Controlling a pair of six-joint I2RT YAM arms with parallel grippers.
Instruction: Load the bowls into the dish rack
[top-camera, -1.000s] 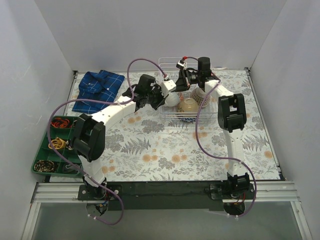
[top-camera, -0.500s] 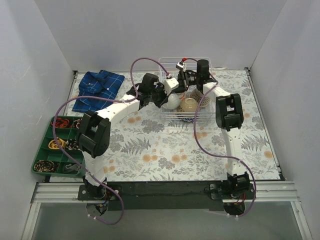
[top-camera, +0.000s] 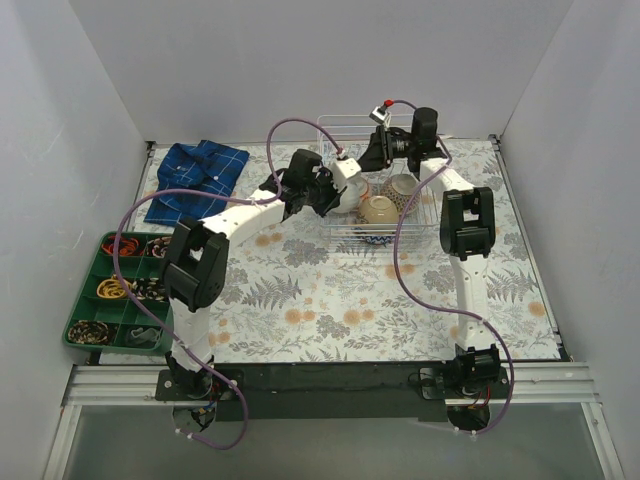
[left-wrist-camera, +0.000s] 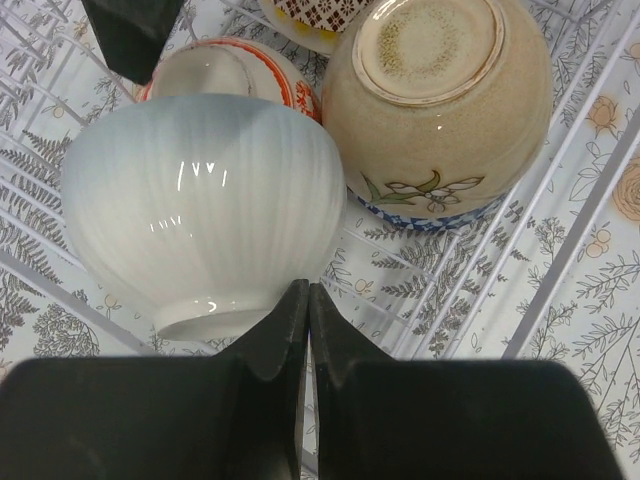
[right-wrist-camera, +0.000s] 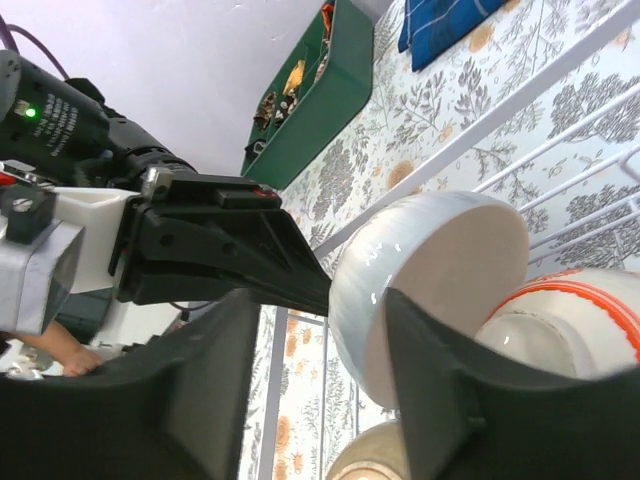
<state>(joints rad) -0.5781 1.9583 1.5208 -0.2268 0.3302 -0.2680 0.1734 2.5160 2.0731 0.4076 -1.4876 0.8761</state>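
The dish rack (top-camera: 345, 135) stands at the far side of the flowered table cover (top-camera: 330, 300), and four bowls lie inside it. At the rack's left end a ribbed white bowl (left-wrist-camera: 200, 190) lies on its side on the wires. Behind it, further into the rack, is an orange-rimmed bowl (left-wrist-camera: 230, 65). To the right, in the middle of the rack, a beige bowl with a painted flower (left-wrist-camera: 440, 110) is turned foot-up. A lattice-patterned bowl (top-camera: 402, 188) lies toward the rack's back right. The left gripper (left-wrist-camera: 306, 290) reaches in over the rack's left side with its fingers pressed together, holding nothing; their tips are right at the white bowl's wall near its foot. The right gripper (right-wrist-camera: 322, 300) hangs over the back of the rack with its fingers spread apart, clear of the white bowl's rim. Well left of the rack lies a blue checked shirt (top-camera: 198, 175). A green compartment tray (top-camera: 115, 290) sits further left and nearer the arm bases.
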